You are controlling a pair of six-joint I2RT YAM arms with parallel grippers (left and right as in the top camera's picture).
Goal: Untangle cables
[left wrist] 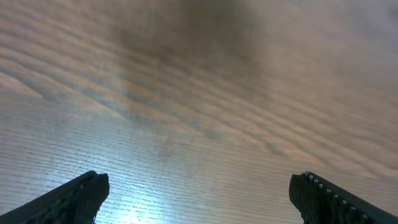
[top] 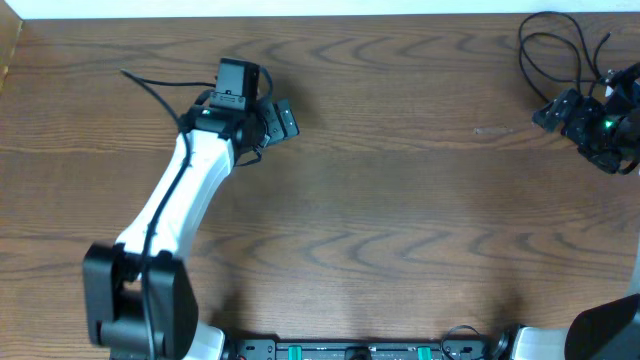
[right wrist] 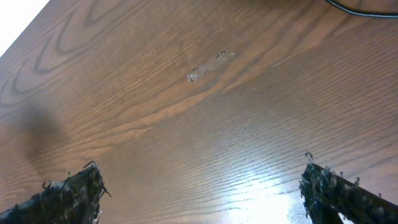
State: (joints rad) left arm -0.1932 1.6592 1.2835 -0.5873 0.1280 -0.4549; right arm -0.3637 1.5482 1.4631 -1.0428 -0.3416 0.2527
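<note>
Over the grained wooden table (top: 400, 200), left claw (left wrist: 199, 182) and right claw (right wrist: 200, 169) gape.

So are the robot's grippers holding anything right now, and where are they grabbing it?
No, nothing is held. The left gripper and the right gripper are both wide open, and only the wooden table shows between their fingers.

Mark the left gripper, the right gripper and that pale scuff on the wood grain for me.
Black two-finger left gripper (left wrist: 199, 182): left wrist view, midway between its open fingers.
Black two-finger right gripper (right wrist: 200, 169): right wrist view, midway between its open fingers.
Pale whitish scuff mark (right wrist: 210, 66): right wrist view, centre of the smear.
</note>
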